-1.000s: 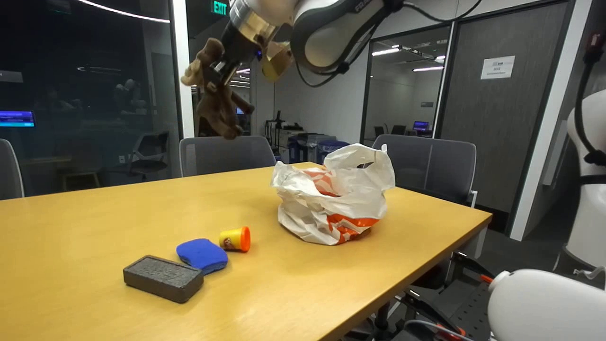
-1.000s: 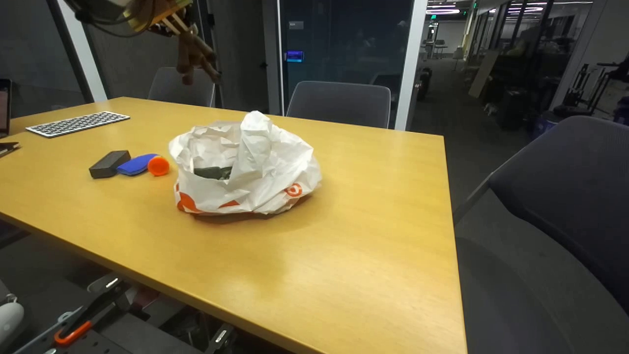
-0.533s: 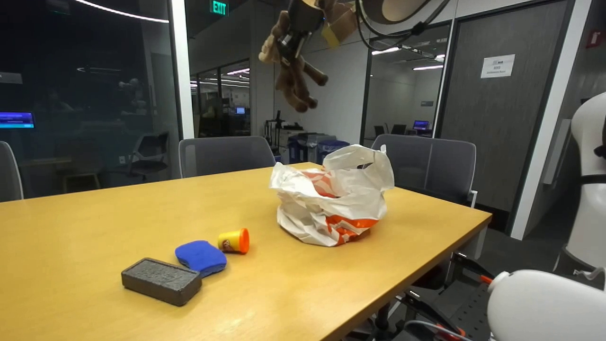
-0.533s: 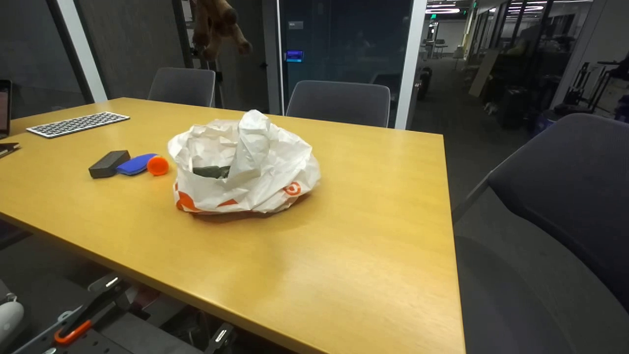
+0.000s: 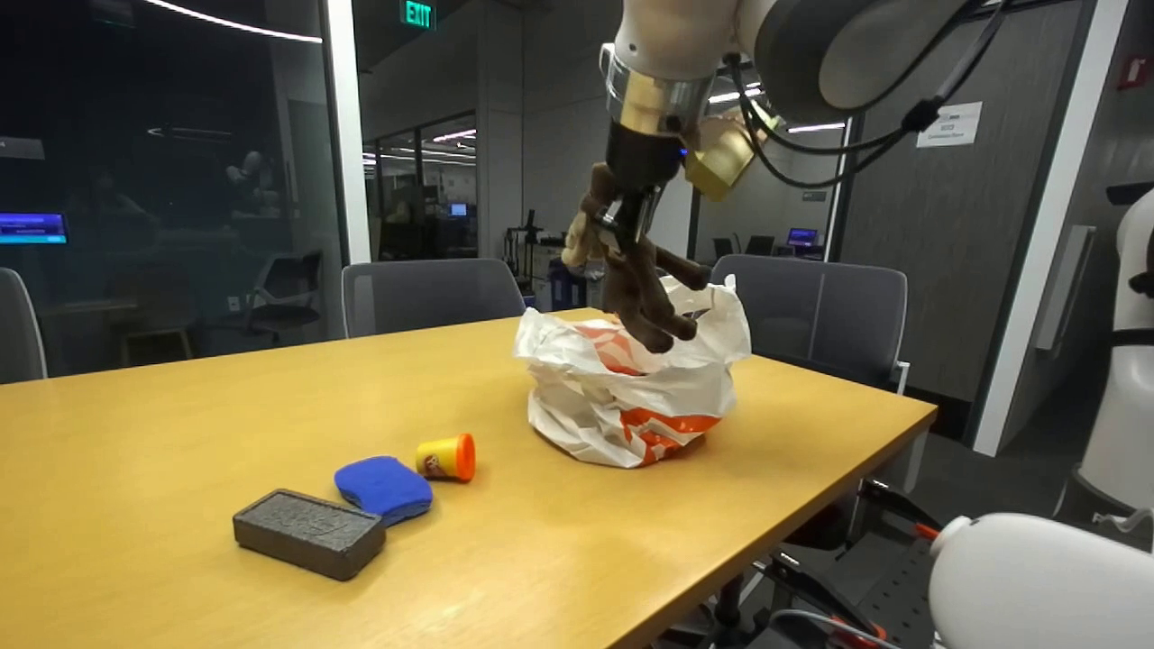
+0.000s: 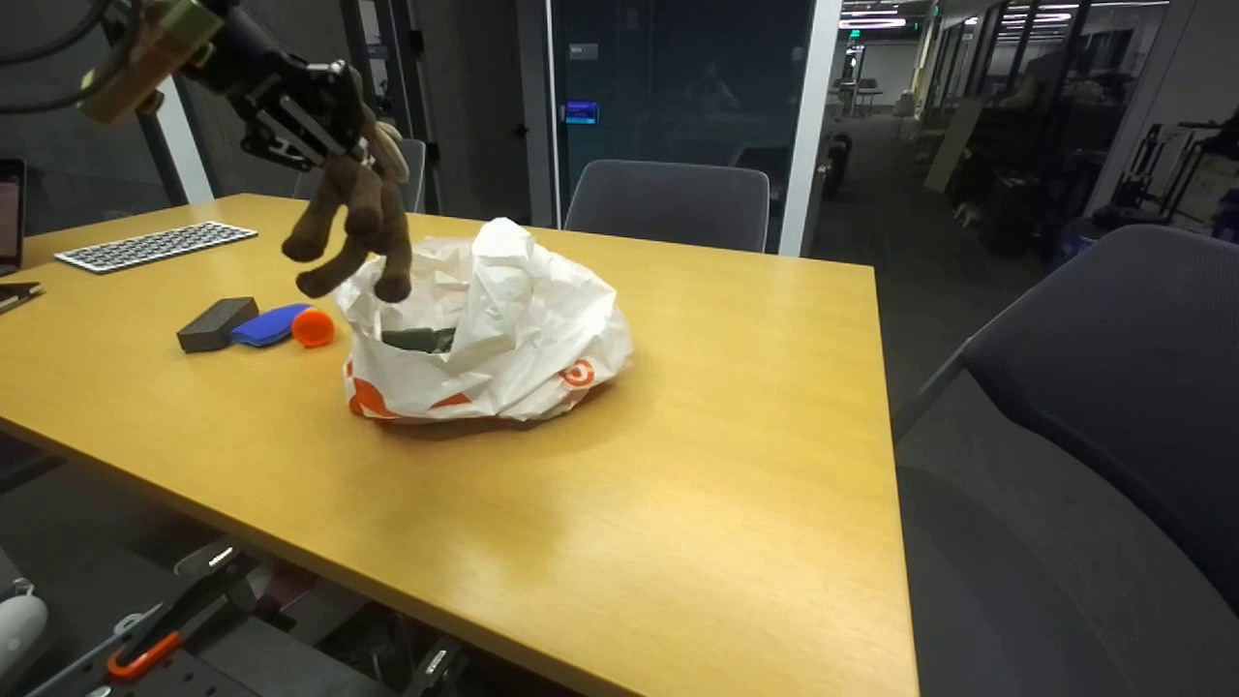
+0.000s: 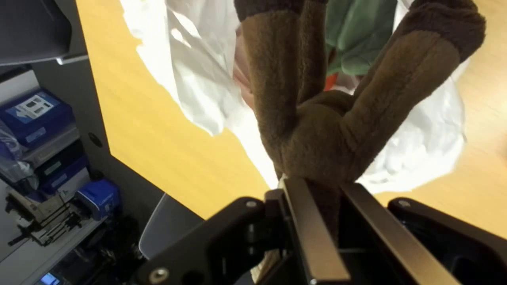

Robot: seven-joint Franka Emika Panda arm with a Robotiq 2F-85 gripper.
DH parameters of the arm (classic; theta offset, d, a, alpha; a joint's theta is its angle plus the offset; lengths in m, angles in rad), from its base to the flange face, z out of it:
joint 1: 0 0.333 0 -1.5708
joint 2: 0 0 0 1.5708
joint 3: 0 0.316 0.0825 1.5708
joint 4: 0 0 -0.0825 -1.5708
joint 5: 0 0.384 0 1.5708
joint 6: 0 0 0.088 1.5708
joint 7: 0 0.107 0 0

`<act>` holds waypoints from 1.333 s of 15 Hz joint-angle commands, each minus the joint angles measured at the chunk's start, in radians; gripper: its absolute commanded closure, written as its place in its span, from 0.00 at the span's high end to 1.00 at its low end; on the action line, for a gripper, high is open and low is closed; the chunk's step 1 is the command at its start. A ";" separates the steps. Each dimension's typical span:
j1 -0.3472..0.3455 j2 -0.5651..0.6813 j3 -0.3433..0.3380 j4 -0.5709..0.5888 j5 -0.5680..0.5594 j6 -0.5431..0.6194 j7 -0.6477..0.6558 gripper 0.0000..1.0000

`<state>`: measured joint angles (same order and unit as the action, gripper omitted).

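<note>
My gripper (image 7: 321,185) is shut on a brown plush toy (image 7: 319,146), pinching its body between the two fingers. The gripper also shows in both exterior views (image 5: 624,225) (image 6: 350,145). The toy's dark-tipped limbs hang down, and its paler part is partly hidden behind the gripper. A crumpled white plastic bag (image 5: 577,397) with orange-red print stands open on the table. The toy hangs above or beside the bag's opening and overlaps it in every view; contact cannot be told. A dark green thing (image 7: 358,35) lies inside the bag, also visible in an exterior view (image 6: 416,339).
On the yellow table (image 5: 225,406) lie a dark grey block (image 5: 309,534), a blue pad (image 5: 383,489) and a yellow tub with an orange lid (image 5: 446,458). A keyboard (image 6: 155,246) lies farther off. Chairs (image 5: 433,296) (image 6: 668,203) stand around the table edges.
The gripper has carried the toy across to the bag, rising at first, then coming down. The toy now hangs lower, limbs near the bag's mouth. The bag and table things have stayed put.
</note>
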<state>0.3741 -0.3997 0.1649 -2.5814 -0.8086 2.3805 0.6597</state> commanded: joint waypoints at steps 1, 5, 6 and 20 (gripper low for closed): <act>-0.136 -0.001 0.018 -0.057 -0.024 0.040 -0.064 0.13; -0.253 0.079 -0.017 -0.048 -0.071 0.155 -0.192 0.13; -0.277 0.098 -0.026 -0.037 -0.093 0.193 -0.215 0.13; -0.211 0.329 -0.067 -0.018 0.445 0.602 -0.616 0.13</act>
<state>0.1399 -0.0884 0.0699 -2.6144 -0.5279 2.9419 0.1657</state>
